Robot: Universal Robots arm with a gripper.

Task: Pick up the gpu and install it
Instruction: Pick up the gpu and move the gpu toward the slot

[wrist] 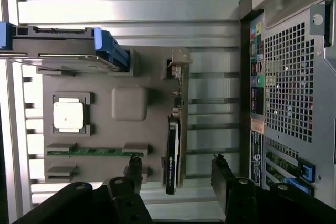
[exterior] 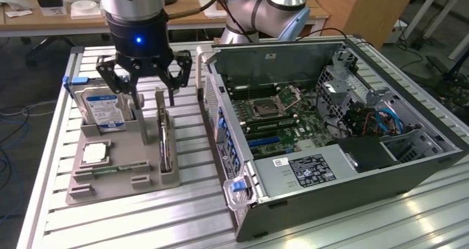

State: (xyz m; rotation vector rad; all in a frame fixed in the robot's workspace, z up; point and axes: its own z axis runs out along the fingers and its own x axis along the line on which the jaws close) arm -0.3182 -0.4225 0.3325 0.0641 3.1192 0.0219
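Exterior view: the gripper point(exterior: 154, 101) hangs, jaws spread wide and empty, over the gpu point(exterior: 164, 144), which stands on edge along the grey fixture's point(exterior: 110, 191) edge nearest the computer case point(exterior: 330, 166). Its long axis runs between the fingers.

On your slatted aluminium worktop point(exterior: 197, 205) you have a grey parts fixture point(exterior: 143, 147) and, just beside it, an open computer case point(exterior: 322, 205).
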